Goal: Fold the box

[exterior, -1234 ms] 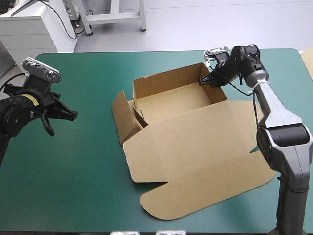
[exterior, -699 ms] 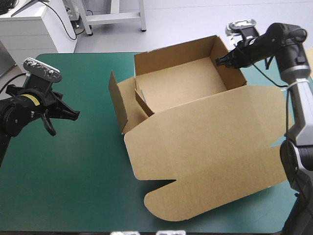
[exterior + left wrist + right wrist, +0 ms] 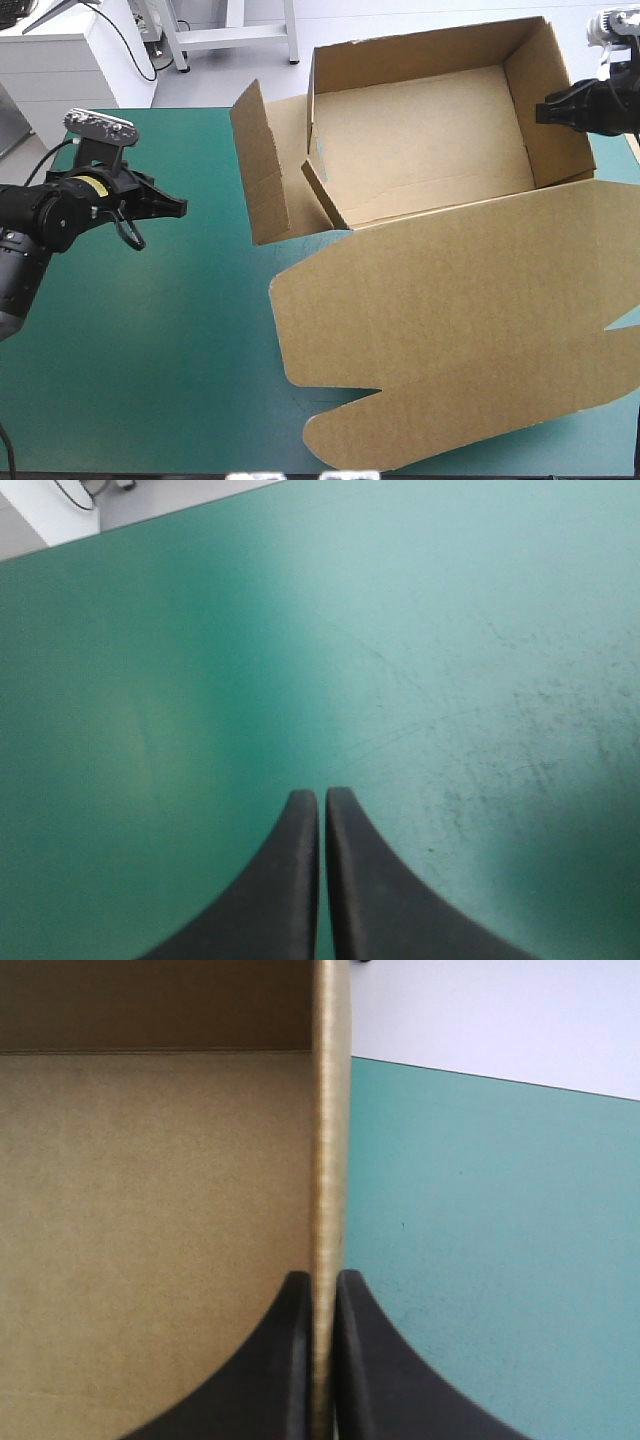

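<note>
Partly folded: box (image 3: 430, 150) with back and right walls up, left flap (image 3: 262, 170) splayed outward, lid (image 3: 460, 300) flat. Pinched at right wall by right claw (image 3: 545, 112), seemingly lifted off teal-green bench (image 3: 150, 330). Left claw (image 3: 178, 208) clenched empty, well apart.

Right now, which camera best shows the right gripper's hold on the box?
The right wrist view: the right gripper pinches the box wall, seen edge-on. The high view shows it farther off, at the box's right wall; the left wrist view shows only the teal-green cover.
</note>
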Tool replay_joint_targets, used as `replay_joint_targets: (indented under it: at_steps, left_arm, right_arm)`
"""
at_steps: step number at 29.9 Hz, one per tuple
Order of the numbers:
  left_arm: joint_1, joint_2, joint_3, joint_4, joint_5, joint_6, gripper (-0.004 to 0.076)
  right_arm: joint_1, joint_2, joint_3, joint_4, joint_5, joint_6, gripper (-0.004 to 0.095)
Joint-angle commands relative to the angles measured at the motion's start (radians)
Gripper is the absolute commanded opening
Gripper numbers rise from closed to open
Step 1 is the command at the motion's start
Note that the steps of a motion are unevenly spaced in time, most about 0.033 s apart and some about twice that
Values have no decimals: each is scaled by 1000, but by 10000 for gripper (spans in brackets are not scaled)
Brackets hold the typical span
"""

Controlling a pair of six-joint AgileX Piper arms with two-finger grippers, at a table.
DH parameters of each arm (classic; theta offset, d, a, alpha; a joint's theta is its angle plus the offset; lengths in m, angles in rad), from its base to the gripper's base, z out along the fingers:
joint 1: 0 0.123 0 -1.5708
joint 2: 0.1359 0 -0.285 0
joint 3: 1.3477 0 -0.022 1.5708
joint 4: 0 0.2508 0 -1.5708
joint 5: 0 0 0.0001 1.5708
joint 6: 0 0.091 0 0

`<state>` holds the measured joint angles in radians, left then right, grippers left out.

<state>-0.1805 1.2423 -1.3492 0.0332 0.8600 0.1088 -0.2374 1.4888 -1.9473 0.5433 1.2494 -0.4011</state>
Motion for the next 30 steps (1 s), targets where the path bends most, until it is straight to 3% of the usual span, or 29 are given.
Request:
replay_joint_targets:
  at_steps: [1, 10, 30]
  left_arm:
    - [1, 21, -24, -100, -101, 2, 8]
    - [1, 101, -24, -591, -147, 313, 8]
    - [1, 104, -24, -1361, 86, 709, 8]
  right_arm:
    - [-22, -49, -21, 101, -5, -9, -21]
    - [-22, -49, -21, 126, -5, -28, -21]
    - [-22, -49, -21, 46, -63, -16, -19]
